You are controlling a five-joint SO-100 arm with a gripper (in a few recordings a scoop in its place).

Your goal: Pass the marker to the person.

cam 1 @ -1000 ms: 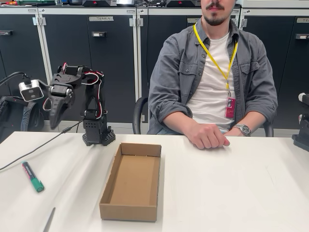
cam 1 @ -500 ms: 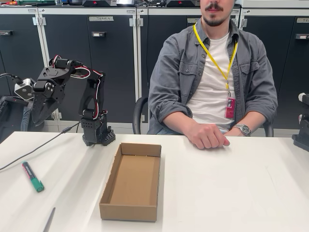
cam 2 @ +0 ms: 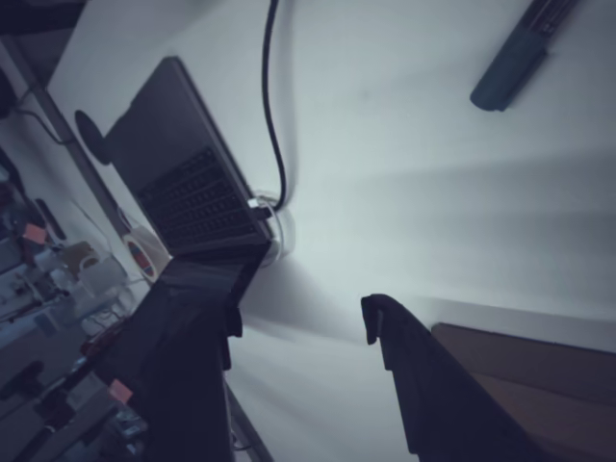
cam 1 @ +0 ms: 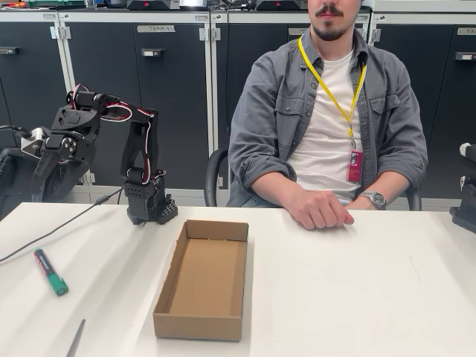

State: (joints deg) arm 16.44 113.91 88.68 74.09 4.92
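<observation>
The marker [cam 1: 50, 271], black with a green cap, lies on the white table at the left; in the wrist view the marker [cam 2: 515, 63] shows at the top right. My gripper [cam 1: 43, 178] hangs in the air well above and behind it, past the table's left rear edge. The wrist view shows the gripper [cam 2: 298, 322] open, nothing between its fingers. The person [cam 1: 331, 126] sits behind the table at the right, one hand [cam 1: 320, 210] resting closed on the tabletop.
An open cardboard box [cam 1: 202, 279] stands mid-table in front of the arm's base [cam 1: 151, 204]. A thin grey stick [cam 1: 76, 338] lies at the front left. A black cable [cam 1: 52, 230] crosses the left side. A laptop [cam 2: 183, 183] shows at the left in the wrist view only.
The arm has swung to the left in the fixed view, carrying the gripper further out over the table's left rear edge. The marker, the box and the person's hand have not moved.
</observation>
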